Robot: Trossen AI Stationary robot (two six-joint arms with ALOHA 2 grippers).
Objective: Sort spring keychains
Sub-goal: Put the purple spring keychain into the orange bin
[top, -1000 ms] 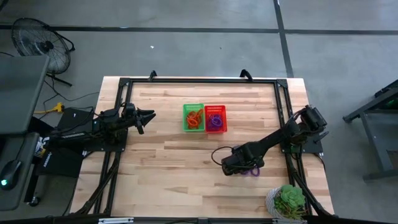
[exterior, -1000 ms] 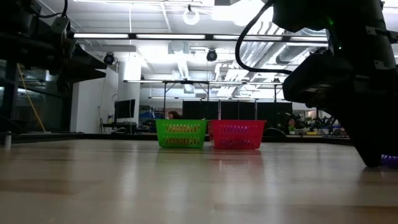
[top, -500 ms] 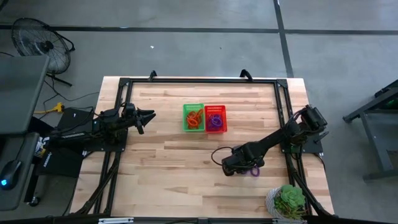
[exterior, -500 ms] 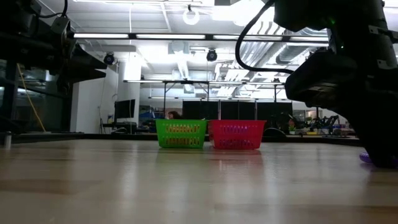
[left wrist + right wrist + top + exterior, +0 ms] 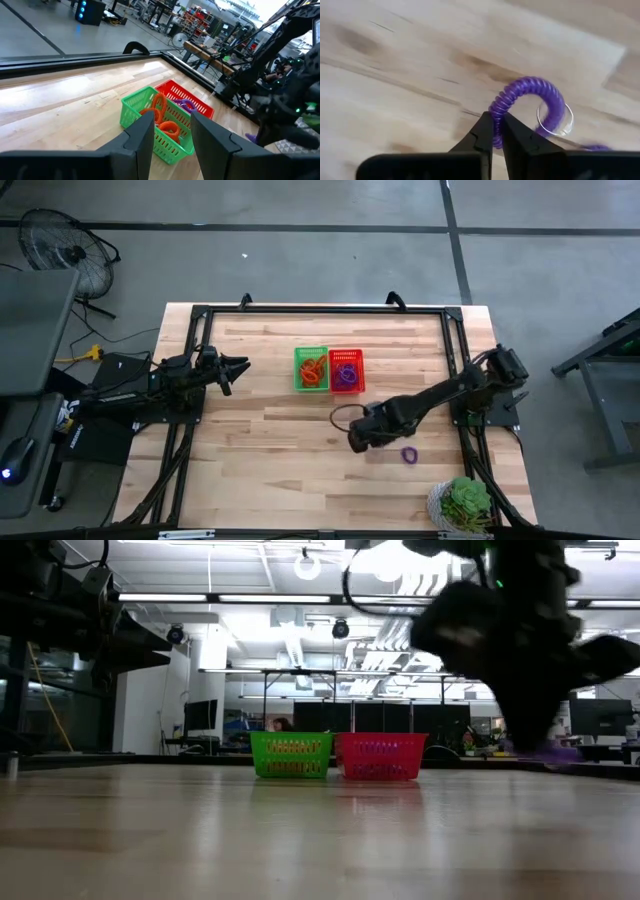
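Keychains already sorted sit in 2 baskets, orange in the green basket, purple in the red basket. The left gripper idles, fingers spread. Carrying should be smooth: the right gripper pinches 1 purple keychain; another keychain lies beside it.

I see the green basket and the red basket standing side by side far across the table. On the right, my dark arm hangs blurred, with something purple at its lower end.
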